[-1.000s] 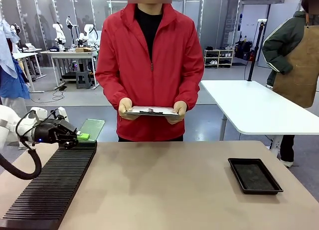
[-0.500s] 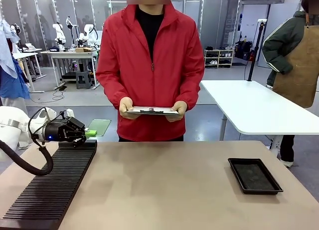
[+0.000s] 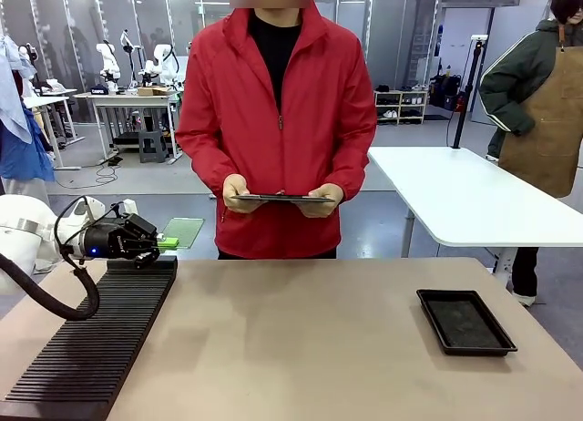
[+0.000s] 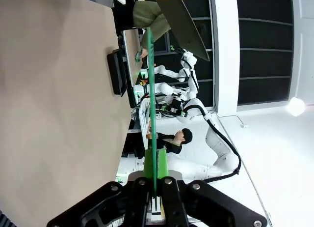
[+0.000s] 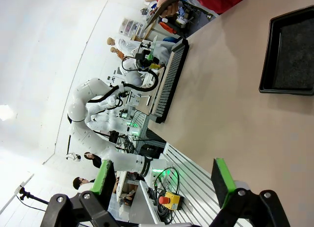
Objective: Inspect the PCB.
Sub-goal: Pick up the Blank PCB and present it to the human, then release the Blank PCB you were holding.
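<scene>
The PCB [image 3: 183, 230], a thin pale green board, hangs flat in the air past the far left edge of the table. My left gripper [image 3: 165, 243] is shut on its near edge, just above the far end of the black slotted rack [image 3: 91, 339]. In the left wrist view the PCB [image 4: 151, 104] runs edge-on as a green line up from my left gripper [image 4: 156, 193]. My right gripper [image 5: 162, 182] stands open with nothing between its green pads [image 5: 104, 180], above the table on the tray's side.
A person in a red jacket stands at the far side holding a clipboard [image 3: 282, 199] level in both hands. A shallow black tray [image 3: 465, 321] lies at the right of the table; it is also in the right wrist view [image 5: 289, 55]. The rack [image 5: 171, 77] lines the left edge.
My left gripper has shifted a little to the right with the PCB. The person has levelled the clipboard, so it now shows edge-on.
</scene>
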You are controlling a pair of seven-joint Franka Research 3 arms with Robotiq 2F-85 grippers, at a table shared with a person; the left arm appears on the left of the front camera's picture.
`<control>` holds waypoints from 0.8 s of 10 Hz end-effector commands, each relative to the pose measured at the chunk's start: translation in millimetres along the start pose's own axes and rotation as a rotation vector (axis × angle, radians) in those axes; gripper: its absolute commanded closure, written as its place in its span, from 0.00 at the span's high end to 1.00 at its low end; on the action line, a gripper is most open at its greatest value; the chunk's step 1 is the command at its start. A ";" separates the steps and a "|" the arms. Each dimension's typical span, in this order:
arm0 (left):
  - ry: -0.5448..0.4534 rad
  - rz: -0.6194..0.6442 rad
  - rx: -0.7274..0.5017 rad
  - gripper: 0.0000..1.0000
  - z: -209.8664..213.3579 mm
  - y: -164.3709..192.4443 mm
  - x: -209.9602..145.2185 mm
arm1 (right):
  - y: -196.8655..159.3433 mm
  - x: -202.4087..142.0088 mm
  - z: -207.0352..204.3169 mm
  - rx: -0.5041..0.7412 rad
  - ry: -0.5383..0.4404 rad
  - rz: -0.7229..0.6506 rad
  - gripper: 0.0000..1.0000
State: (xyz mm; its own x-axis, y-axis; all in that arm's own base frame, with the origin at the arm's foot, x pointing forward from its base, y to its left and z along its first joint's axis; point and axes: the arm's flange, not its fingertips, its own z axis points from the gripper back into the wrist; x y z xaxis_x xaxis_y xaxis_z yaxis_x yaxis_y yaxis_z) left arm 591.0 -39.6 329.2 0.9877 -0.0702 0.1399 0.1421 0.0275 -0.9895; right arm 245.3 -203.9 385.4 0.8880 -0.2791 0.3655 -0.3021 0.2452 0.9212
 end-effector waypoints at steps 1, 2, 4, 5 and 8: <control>0.002 0.002 -0.002 0.03 -1.2 -0.1 -0.9 | 1.1 -0.3 1.0 0.002 -0.005 -0.001 1.00; 0.002 0.002 -0.002 0.03 -1.2 -0.1 -0.9 | 1.1 -0.3 1.0 0.002 -0.005 -0.001 1.00; 0.002 0.002 -0.002 0.03 -1.2 -0.1 -0.9 | 1.1 -0.3 1.0 0.002 -0.005 -0.001 1.00; 0.002 0.002 -0.002 0.03 -1.2 -0.1 -0.9 | 1.1 -0.3 1.0 0.002 -0.005 -0.001 1.00; 0.002 0.002 -0.002 0.03 -1.2 -0.1 -0.9 | 1.1 -0.3 1.0 0.002 -0.005 -0.001 1.00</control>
State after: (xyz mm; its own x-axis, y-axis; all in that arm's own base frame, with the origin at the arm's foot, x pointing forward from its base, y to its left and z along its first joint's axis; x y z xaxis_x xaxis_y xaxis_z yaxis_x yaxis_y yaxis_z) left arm 591.0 -39.5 329.1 0.9877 -0.0701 0.1398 0.1420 0.0276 -0.9895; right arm 245.3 -203.9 385.4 0.8880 -0.2791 0.3655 -0.3021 0.2452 0.9212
